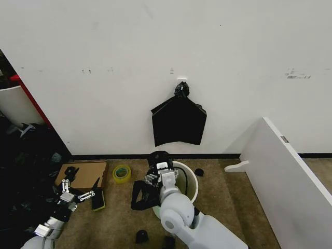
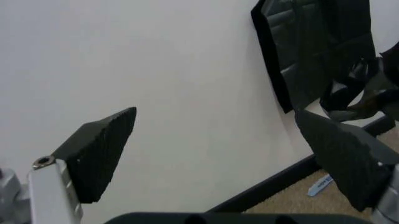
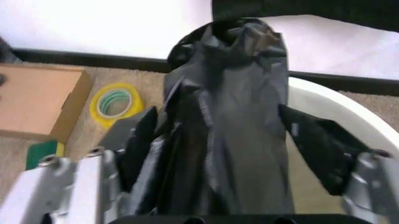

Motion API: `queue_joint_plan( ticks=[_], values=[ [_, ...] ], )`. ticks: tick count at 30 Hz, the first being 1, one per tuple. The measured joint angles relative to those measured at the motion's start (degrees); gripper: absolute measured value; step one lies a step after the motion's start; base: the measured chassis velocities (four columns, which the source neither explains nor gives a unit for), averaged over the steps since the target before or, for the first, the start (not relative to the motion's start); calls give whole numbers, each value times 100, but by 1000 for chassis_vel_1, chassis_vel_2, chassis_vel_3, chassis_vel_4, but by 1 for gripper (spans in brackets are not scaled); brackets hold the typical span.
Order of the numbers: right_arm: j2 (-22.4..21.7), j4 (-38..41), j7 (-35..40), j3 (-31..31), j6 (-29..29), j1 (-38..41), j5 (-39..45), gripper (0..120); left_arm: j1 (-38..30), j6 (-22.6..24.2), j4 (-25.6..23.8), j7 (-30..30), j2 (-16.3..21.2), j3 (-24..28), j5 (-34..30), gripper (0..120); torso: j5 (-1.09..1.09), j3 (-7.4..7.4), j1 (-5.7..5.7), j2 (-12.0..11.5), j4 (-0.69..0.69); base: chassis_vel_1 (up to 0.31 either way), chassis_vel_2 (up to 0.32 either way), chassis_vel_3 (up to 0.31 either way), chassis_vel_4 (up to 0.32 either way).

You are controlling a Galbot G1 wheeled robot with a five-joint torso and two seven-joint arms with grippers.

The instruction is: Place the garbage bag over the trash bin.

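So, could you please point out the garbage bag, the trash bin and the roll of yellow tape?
garbage bag [image 3: 227,121]: right wrist view, on its wrinkled middle between the tool's fingers.
trash bin [image 1: 193,182]: head view, on its white rim at the right.
roll of yellow tape [image 1: 121,173]: head view, on the ring's top face.

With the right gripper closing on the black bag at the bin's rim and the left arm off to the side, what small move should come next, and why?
Probably bring the left gripper, open and idle near the cardboard box, across to the garbage bag. The right gripper is closing on the bag bunched beside the trash bin, its mouth unopened; a second grasp seems needed to spread it over the rim.
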Motion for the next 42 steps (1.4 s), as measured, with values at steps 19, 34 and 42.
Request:
queue_joint_plan(
  ticks=[19,34,42],
  values=[
    [-567,368,-385,613,296,-476,293,5,-6,0,-181,-27,12,262,12,100,2,-1,-1,0,0,0,0,0,0],
    [-1283,972,-1351,1311,235,-985,1461,0,-74,1573,-822,301,169,1320,-1052,100,0,-1,-1,1,1,0,0,0,0],
    [-1616,1122,-2260,1765,-47,-1280,1367,0,-148,2815,-1184,-256,304,1524,-1252,100,0,-1,-1,1,0,0,0,0,0]
  ],
)
